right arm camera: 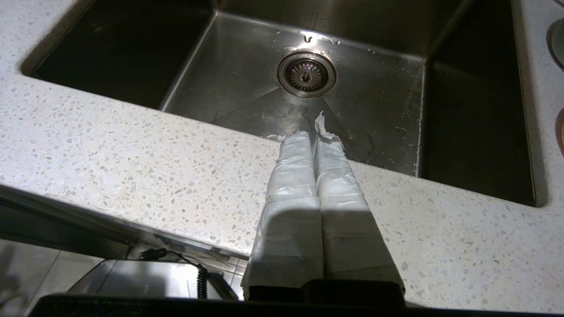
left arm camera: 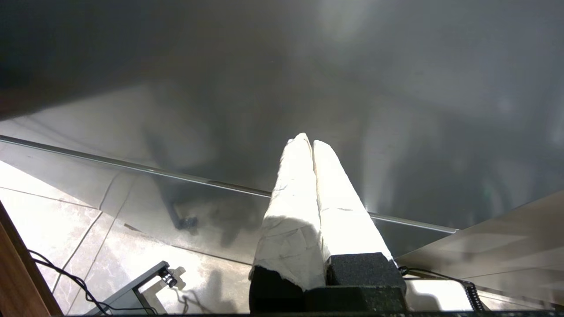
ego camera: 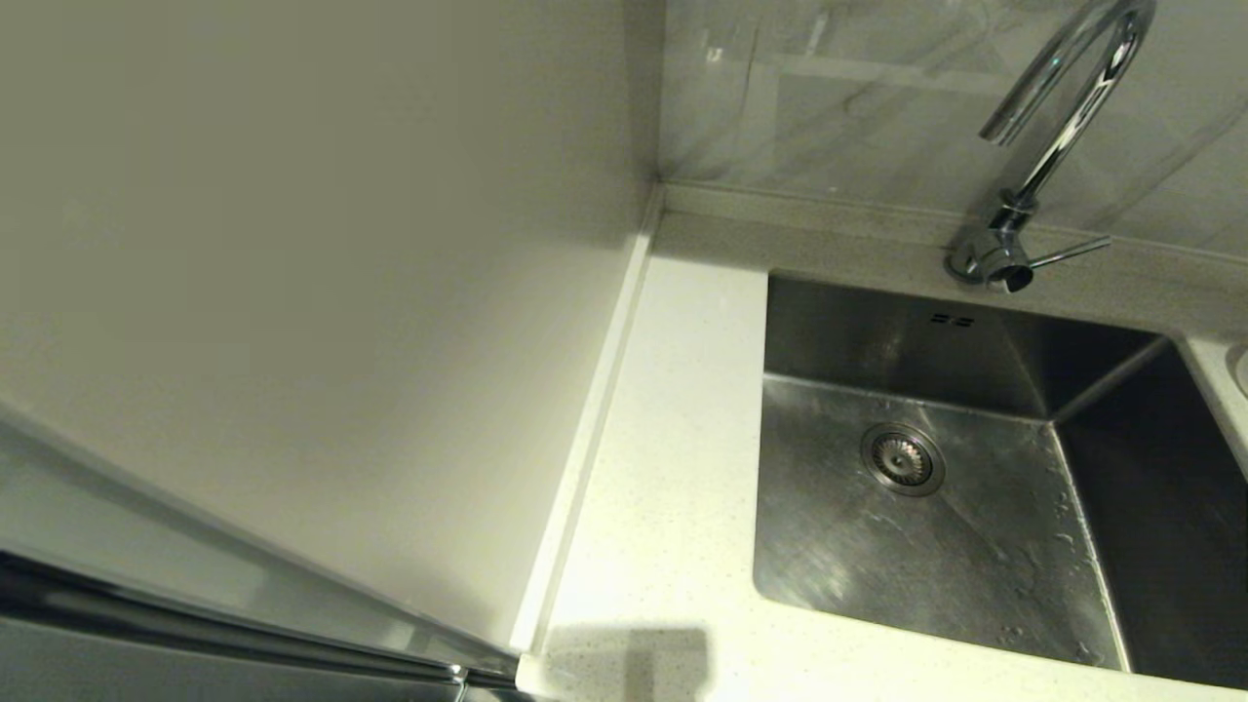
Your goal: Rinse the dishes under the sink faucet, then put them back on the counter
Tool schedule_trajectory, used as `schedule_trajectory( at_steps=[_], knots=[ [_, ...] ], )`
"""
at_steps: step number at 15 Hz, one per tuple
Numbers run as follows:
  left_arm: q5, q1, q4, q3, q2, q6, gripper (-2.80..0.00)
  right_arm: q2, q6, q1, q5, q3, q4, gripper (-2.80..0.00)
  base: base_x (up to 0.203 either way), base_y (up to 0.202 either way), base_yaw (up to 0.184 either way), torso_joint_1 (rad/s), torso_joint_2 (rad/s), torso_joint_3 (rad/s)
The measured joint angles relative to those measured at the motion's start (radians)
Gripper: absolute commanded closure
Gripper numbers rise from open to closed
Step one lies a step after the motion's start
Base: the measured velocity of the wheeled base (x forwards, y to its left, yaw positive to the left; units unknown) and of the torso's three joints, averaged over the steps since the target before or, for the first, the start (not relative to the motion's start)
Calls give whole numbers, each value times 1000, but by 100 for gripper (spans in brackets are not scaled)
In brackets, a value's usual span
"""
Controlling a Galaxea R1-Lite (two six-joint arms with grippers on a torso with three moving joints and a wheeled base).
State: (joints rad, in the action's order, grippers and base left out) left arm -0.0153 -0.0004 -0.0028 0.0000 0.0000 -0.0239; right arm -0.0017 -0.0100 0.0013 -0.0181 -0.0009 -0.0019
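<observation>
Steel sink [ego camera: 975, 546]: one drain strainer [ego camera: 902, 458], two overflow slots [ego camera: 953, 319].

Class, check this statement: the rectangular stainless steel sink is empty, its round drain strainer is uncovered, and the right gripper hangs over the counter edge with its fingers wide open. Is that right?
One detail is wrong. The right wrist view shows the right gripper shut, its white-wrapped fingers pressed together. The rectangular stainless steel sink is indeed empty, its round drain strainer uncovered.

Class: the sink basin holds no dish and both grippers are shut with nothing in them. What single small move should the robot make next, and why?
Probably open the right gripper and carry it toward the dish edges showing on the counter past the sink. The basin holds only its drain strainer, and the faucet runs no water, so rinsing needs a dish first.
</observation>
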Motion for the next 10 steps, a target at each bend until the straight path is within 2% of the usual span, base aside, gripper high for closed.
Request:
schedule_trajectory(
  at_steps=[10],
  knots=[
    [0,0,0,0,0,0,0,0,-1,0,0,0,2,0,0,0,0,0,0,0]
  ],
)
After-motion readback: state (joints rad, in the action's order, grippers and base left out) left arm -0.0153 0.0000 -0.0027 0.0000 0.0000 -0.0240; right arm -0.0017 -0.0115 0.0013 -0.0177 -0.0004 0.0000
